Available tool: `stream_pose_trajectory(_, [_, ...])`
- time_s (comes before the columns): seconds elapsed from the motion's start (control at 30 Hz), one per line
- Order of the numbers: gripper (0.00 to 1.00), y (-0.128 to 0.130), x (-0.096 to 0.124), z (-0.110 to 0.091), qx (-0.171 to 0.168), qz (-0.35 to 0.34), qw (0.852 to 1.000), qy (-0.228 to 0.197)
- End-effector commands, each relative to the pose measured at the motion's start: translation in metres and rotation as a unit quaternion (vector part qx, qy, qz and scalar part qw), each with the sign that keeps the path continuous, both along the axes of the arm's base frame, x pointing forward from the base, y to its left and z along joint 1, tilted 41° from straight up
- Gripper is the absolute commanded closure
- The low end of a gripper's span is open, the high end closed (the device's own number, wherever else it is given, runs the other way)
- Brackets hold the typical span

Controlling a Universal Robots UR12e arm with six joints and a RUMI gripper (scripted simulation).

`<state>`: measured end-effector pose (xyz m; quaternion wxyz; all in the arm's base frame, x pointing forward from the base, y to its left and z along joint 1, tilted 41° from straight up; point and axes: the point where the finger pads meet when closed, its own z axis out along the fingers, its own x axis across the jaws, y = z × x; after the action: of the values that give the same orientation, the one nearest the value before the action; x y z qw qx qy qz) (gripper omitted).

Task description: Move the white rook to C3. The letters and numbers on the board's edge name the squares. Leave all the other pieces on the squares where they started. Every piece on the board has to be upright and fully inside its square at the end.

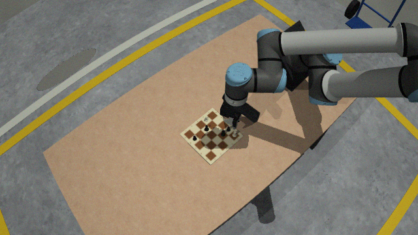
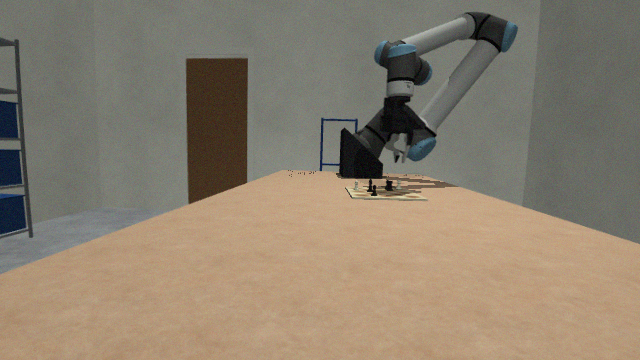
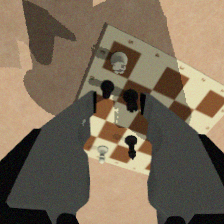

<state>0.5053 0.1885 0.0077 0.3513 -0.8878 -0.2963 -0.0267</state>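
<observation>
The small chessboard [image 1: 211,156] [image 2: 415,198] [image 3: 210,107] lies on the wooden table. The white rook [image 1: 235,133] [image 2: 398,184] [image 3: 102,152] stands upright on a square near the board's edge closest to the arm. My gripper [image 1: 234,124] [image 2: 400,156] [image 3: 118,93] hangs above that side of the board, well clear of the pieces. Its fingers are narrowed with a gap between them and hold nothing. Another white piece [image 1: 206,119] [image 2: 356,185] [image 3: 118,62] stands at the far corner. Several black pieces [image 1: 206,128] [image 3: 130,98] stand upright on the middle squares.
The arm's dark base block [image 2: 357,160] stands on the table behind the board. A blue cart [image 1: 362,16] and a blue frame [image 2: 338,142] are off the table. A shelf rack [image 2: 15,140] stands far left.
</observation>
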Motion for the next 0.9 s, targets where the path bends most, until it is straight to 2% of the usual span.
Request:
stream_pose_trajectory(0.0, [0.78, -0.0004, 0.0007, 0.0003, 0.0, 0.0, 1.0, -0.001])
stream_pose_trajectory(0.87, [0.78, 0.0038, -0.0003, -0.0045, 0.0, 0.0, 1.0, 0.0])
